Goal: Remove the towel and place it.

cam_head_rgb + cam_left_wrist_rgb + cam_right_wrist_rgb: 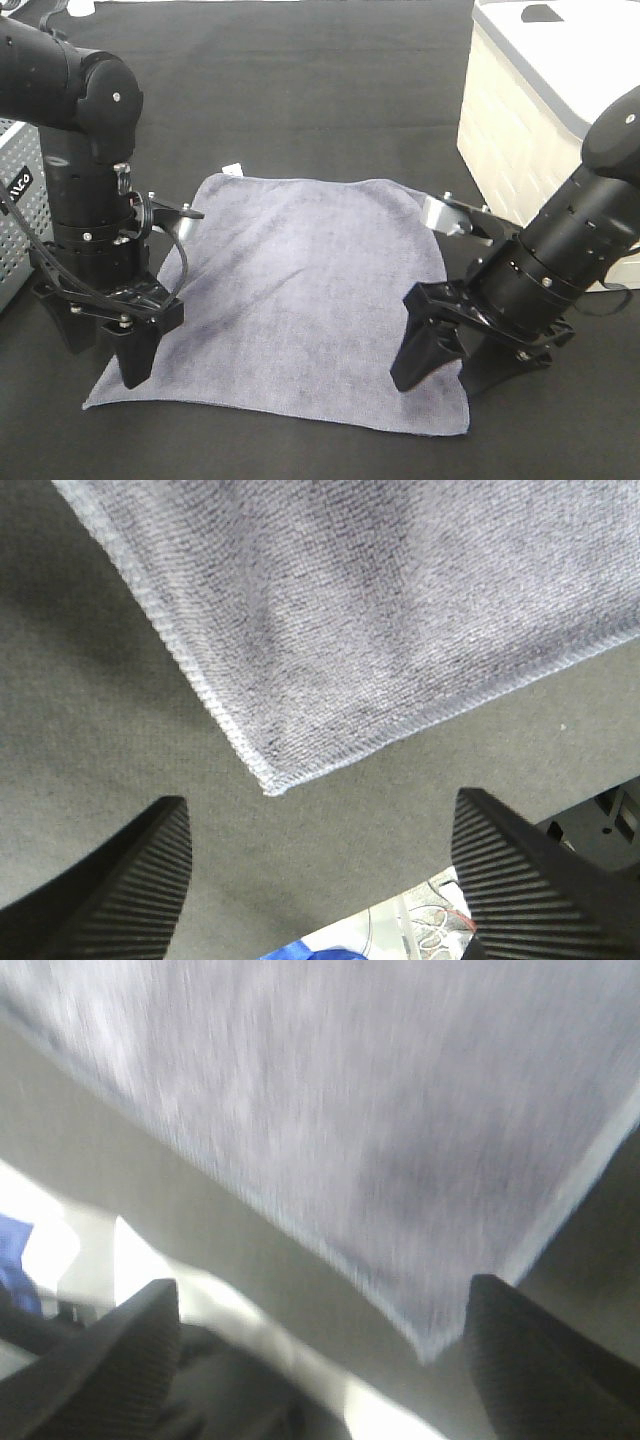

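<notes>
The grey-lavender towel [300,290] lies spread on the black table covering, with a small white tag [233,169] at its far left corner. My left gripper [100,345] is open and empty over the towel's near left corner. In the left wrist view that corner [270,780] lies just ahead of the open gripper [320,880]. My right gripper [455,370] is open and empty at the towel's near right corner. In the blurred right wrist view that corner [430,1345] sits between the open fingers [560,1360].
A white lidded bin [540,100] stands at the back right, close to the right arm. A perforated grey metal box [15,200] is at the left edge. Shiny metal parts [445,215] of my right arm show near the towel's far right side.
</notes>
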You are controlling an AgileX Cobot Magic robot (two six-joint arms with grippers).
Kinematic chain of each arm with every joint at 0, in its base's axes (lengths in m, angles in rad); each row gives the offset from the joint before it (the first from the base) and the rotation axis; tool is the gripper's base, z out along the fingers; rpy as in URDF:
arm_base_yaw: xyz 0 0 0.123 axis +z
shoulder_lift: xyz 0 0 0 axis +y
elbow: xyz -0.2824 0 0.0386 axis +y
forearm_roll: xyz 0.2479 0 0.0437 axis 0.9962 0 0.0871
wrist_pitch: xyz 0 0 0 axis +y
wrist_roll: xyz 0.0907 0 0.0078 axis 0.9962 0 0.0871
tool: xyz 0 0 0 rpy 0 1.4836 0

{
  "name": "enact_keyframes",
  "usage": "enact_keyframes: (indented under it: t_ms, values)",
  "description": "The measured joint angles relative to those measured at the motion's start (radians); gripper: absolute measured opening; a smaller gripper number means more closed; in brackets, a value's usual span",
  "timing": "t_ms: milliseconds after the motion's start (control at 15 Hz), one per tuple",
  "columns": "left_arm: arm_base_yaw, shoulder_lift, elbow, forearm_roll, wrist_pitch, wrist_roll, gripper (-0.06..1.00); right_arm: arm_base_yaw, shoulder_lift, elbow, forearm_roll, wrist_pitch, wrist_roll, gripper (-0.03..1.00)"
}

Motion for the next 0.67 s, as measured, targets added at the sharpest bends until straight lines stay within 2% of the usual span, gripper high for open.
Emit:
enact_keyframes:
  t_ms: [267, 533, 667]
  values:
    - [0.000, 0.000, 0.000, -0.012, -0.010, 0.000, 0.69, 0.001, 0.032, 0.002, 0.062, -0.022, -0.055, 0.76]
    - [0.000, 0.000, 0.000, -0.015, -0.010, 0.000, 0.69, 0.130, 0.081, 0.005, 0.046, -0.070, -0.036, 0.76]
    - [0.000, 0.000, 0.000, -0.015, -0.010, 0.000, 0.69, 0.147, 0.081, 0.005, -0.005, -0.091, 0.015, 0.76]
